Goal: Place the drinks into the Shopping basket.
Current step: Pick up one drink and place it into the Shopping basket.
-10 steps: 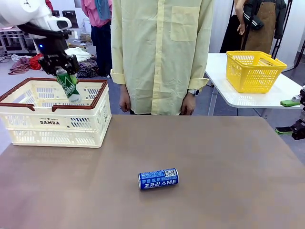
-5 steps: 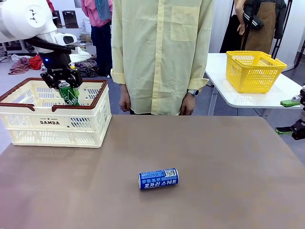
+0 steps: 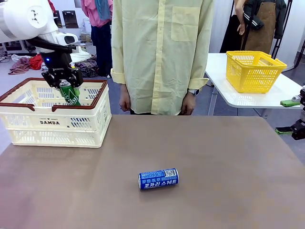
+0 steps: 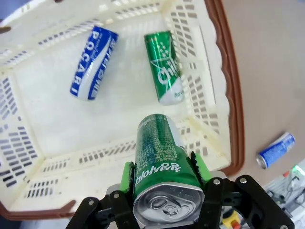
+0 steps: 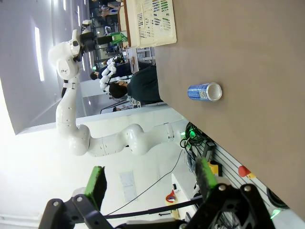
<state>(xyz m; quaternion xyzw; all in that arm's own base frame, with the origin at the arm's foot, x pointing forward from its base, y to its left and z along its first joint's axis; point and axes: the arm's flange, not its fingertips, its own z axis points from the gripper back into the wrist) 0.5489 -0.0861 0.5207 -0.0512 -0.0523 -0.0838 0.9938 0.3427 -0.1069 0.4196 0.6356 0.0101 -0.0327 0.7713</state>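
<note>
My left gripper is shut on a green can, holding it just inside the top of the cream Shopping basket at the table's far left. In the left wrist view the green can sits between the green pads, silver top toward the camera, above the basket's floor. A blue can lies on its side mid-table, also seen as the blue can and the blue can. My right gripper stands open at the table's right edge.
Two cans lie on the basket floor: a blue-and-white one and a green one. A person in a yellow shirt stands at the far edge, hands hanging. A yellow mesh basket sits on a white side table at back right.
My left gripper has come down a little with the green can, which now hangs more upright and lower inside the basket's rim. The right arm and the blue can have not moved.
</note>
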